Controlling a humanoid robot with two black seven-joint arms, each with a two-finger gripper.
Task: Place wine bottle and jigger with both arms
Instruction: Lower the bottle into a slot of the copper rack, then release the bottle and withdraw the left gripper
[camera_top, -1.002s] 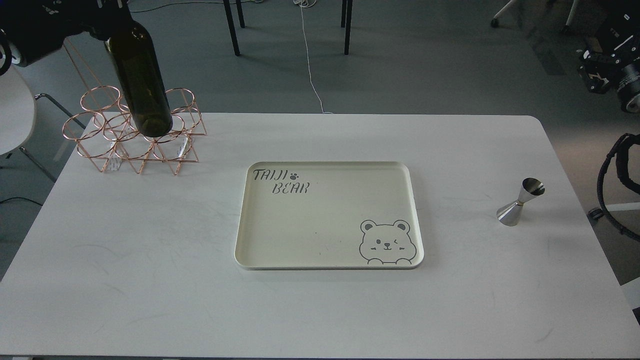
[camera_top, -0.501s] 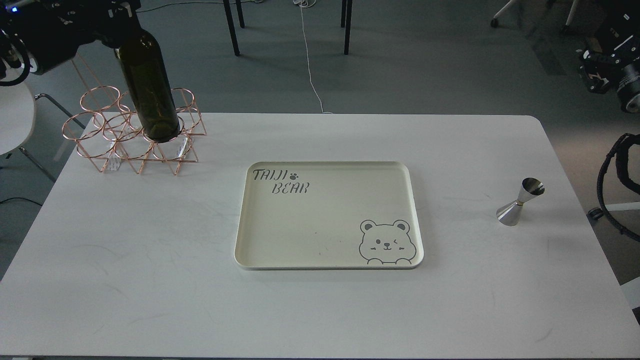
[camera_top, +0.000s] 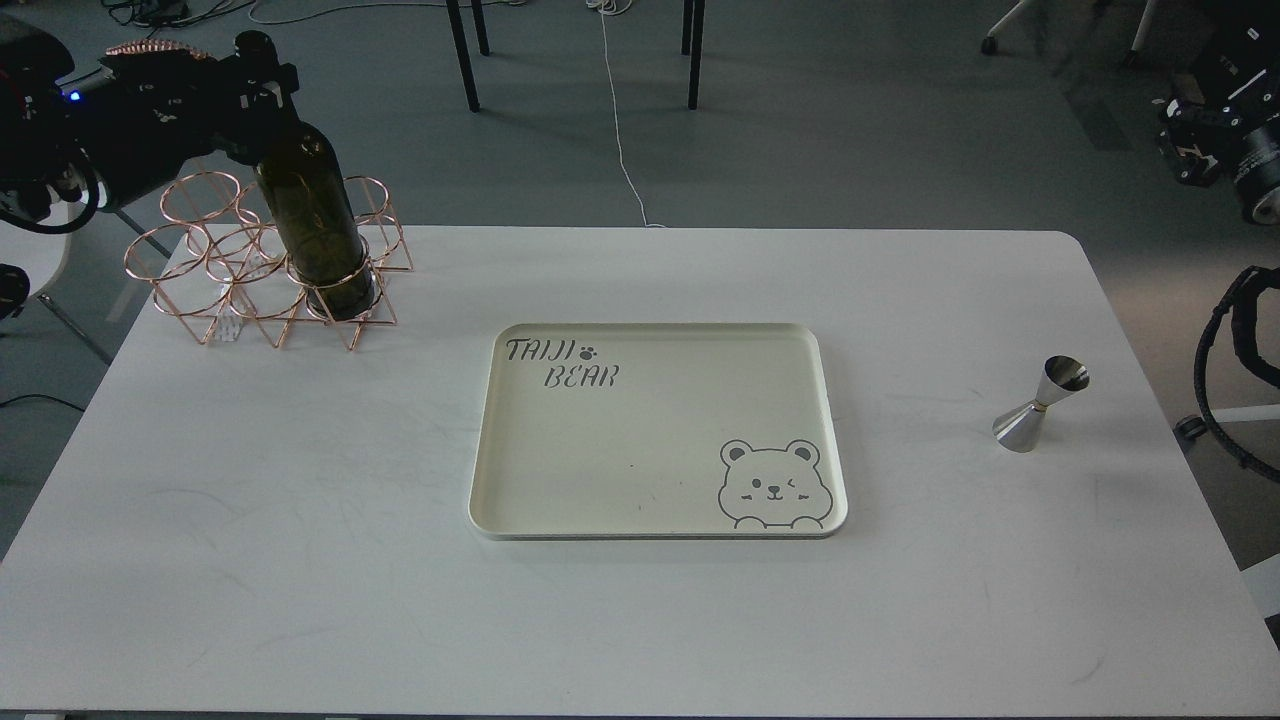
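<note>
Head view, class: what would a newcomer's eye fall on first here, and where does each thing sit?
First, the dark wine bottle at the table's far left, leaning inside a ring of the copper wire rack, its neck held by the left tool. Next, the cream tray printed with a bear, lying mid-table. Last, the small silver jigger standing alone near the right edge.

Bare table (camera_top: 300, 520) surrounds jigger (camera_top: 1040, 404); wire rack (camera_top: 210, 290) crowds bottle (camera_top: 315, 235).
</note>
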